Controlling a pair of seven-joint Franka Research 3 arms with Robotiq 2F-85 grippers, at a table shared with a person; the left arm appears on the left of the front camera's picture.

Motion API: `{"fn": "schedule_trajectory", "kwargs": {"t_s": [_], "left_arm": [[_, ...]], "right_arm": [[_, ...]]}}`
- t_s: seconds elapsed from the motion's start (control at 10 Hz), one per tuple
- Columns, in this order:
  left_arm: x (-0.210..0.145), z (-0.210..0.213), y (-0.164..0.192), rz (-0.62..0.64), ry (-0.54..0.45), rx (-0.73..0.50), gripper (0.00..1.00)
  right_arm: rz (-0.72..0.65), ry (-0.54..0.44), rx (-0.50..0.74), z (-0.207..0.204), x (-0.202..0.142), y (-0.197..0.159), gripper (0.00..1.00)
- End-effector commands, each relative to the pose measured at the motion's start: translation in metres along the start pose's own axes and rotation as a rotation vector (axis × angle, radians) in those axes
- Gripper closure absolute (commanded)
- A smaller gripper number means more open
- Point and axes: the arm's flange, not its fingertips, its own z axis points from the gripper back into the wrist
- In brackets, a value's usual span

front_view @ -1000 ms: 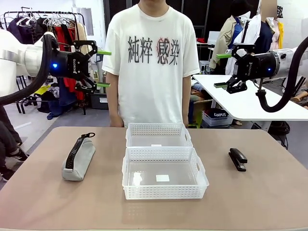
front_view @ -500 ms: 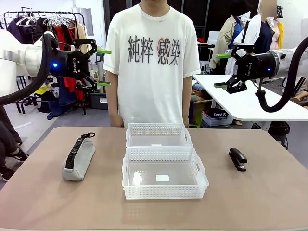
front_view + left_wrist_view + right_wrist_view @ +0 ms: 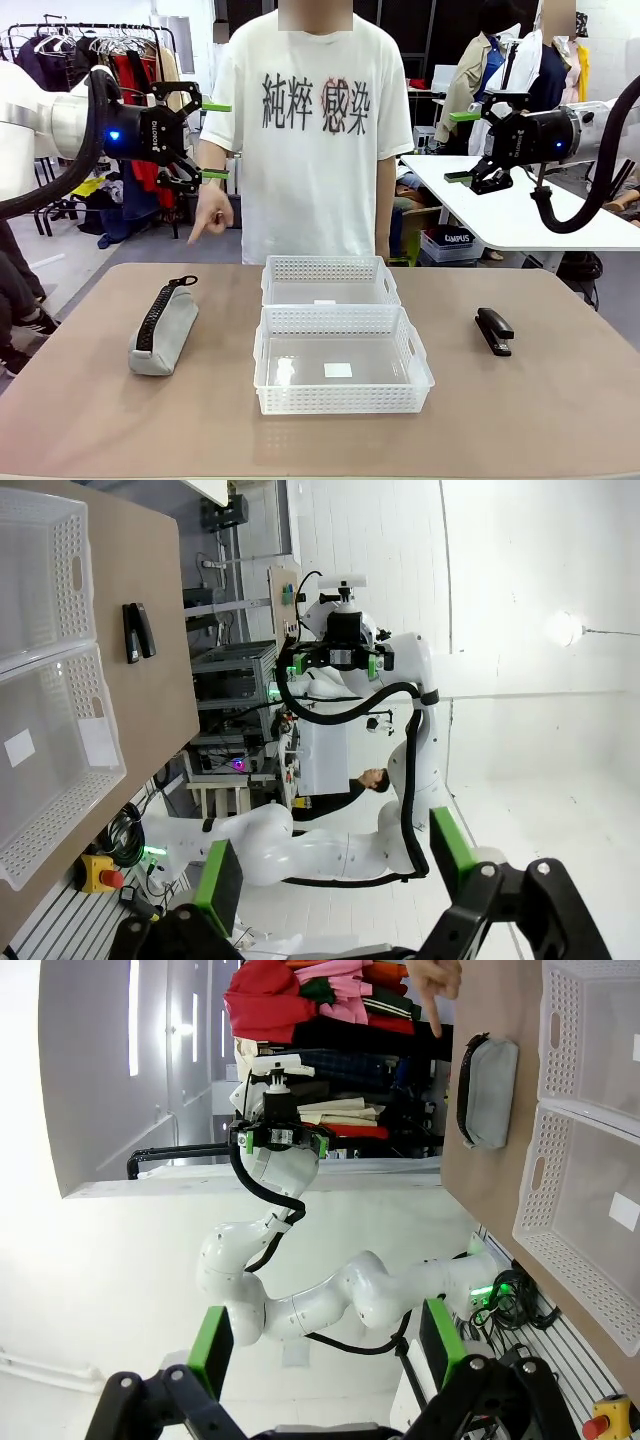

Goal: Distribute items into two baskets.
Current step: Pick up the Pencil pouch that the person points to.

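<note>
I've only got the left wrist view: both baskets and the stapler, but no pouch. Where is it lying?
Observer: The pouch lies on the table, to the left of the larger basket and clear of it, zipper on top.
Operator: Is the person near it?
Observer: The person's hand hangs beyond the table's far edge, index finger pointing down toward the pouch's end of the table.
Operator: Where's my left claw relative to that hand?
Observer: In the front view the left claw sits open just above the hand, holding nothing. I cannot tell how far apart they are in depth.
</note>
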Motion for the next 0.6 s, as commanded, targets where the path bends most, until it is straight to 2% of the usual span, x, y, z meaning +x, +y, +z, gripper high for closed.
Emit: {"fn": "schedule_trajectory", "kwargs": {"t_s": [0.0,0.5], "left_arm": [[-0.0005,0.0003,-0.0009,-0.003,0.001,0.005,0.0],[-0.0005,0.0003,-0.0009,-0.003,0.001,0.005,0.0]], "right_arm": [[-0.005,-0.001,0.0,0.0002,-0.0011,0.0013,0.0],[-0.005,-0.001,0.0,0.0002,-0.0011,0.0013,0.0]]}}
